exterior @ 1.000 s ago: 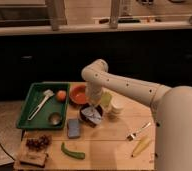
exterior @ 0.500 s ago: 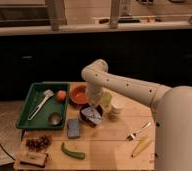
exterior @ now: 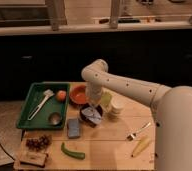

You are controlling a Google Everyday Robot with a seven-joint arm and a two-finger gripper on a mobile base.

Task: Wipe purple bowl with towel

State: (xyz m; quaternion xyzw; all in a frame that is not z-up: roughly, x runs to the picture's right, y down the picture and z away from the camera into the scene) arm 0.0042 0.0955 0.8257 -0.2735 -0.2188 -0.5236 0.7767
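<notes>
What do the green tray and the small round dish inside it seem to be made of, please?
The green tray looks like moulded plastic: uniform matte colour, raised rim. The small round dish seems metal, greyish with a dull sheen, though that is uncertain. The gripper is down at the purple bowl, right of the tray.

There are no words, numbers, labels or signs that can be read here. The white arm point(exterior: 124, 87), the green tray point(exterior: 35, 111) and the things on the tabletop point(exterior: 106, 145) show no writing that can be made out. The tool point(exterior: 93, 111) sits low over the purple bowl point(exterior: 89, 120) near the middle of the tabletop, and no mark can be read on it either.
</notes>
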